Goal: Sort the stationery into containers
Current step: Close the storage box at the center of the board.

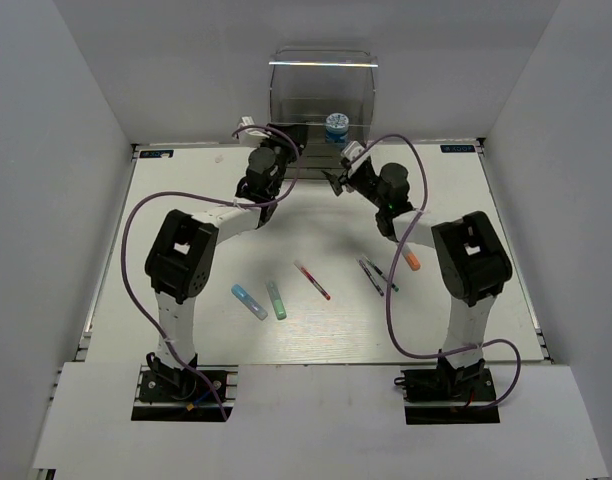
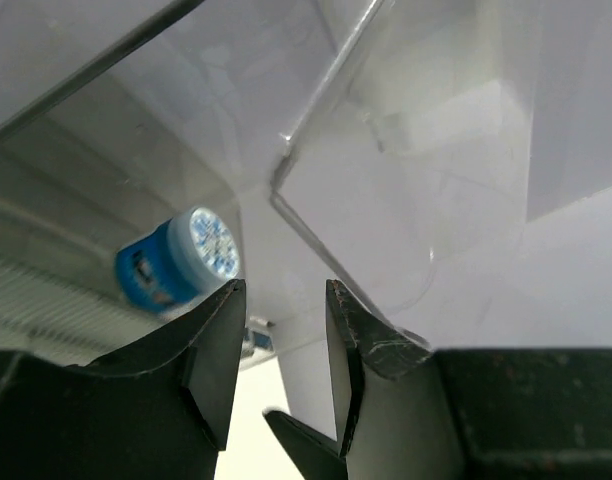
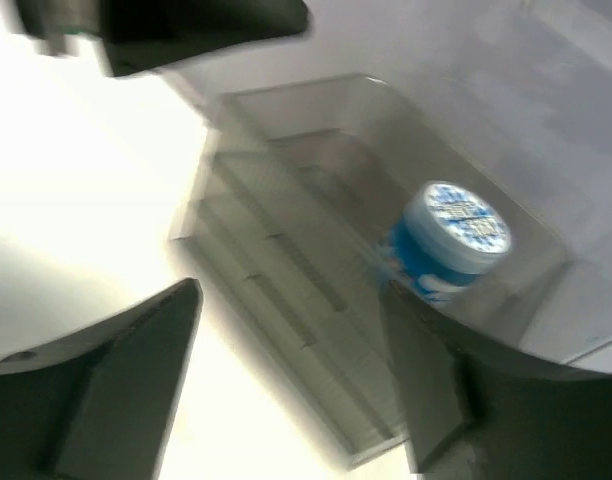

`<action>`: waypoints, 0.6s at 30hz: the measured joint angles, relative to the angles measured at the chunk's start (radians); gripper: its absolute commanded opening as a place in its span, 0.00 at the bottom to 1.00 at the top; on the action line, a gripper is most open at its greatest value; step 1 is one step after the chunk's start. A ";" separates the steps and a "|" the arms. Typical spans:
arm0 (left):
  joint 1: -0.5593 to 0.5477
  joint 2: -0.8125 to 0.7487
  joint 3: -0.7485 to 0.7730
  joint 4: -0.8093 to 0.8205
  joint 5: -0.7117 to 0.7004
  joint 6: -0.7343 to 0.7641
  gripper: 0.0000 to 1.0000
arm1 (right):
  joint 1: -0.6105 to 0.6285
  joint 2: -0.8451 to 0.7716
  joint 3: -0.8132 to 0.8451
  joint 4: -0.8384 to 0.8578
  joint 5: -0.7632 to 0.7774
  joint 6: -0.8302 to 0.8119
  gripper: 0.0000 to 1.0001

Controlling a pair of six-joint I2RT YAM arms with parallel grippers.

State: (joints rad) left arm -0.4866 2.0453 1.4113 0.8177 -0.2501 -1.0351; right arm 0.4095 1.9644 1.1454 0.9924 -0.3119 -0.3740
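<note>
Up close, my left claw [image 2: 286,300] stands narrowly parted and empty at a wall edge of the tall clear plastic drawer box [image 2: 386,200]. The small round blue-and-white jar [image 2: 176,262] sits inside, to the right of my left claw. My right claw [image 3: 291,300] gapes wide, empty, its view blurred.

Your clear box [image 1: 322,95] is glossy transparent plastic, with glare along its edges. The jar [image 2: 176,262] has a smooth blue plastic body and a printed blue-and-white lid. On your left gripper [image 2: 284,310] the fingers [image 2: 211,370] are matt black plastic, scuffed at the tip edges. The table [image 1: 316,335] is matt white. The cable [image 1: 127,243] has a smooth purple sheath. The light-blue marker [image 1: 250,301] is smooth plastic.
</note>
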 measured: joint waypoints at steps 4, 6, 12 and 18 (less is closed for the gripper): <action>0.000 -0.055 -0.100 -0.004 0.006 0.000 0.47 | -0.004 -0.118 -0.132 -0.013 -0.113 -0.012 0.39; -0.001 -0.073 -0.140 -0.009 0.011 -0.001 0.45 | -0.006 -0.193 -0.209 -0.023 -0.161 -0.019 0.21; -0.005 -0.090 -0.224 -0.031 0.050 -0.012 0.49 | -0.020 -0.353 -0.372 -0.085 -0.203 -0.002 0.43; -0.006 -0.077 -0.235 -0.076 0.083 -0.056 0.54 | -0.052 -0.417 -0.406 -0.185 -0.176 0.030 0.48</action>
State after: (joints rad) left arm -0.4931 1.9682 1.1759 0.7422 -0.1673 -1.0916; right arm 0.3573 1.5475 0.7399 0.8070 -0.4881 -0.3439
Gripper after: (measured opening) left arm 0.531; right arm 0.473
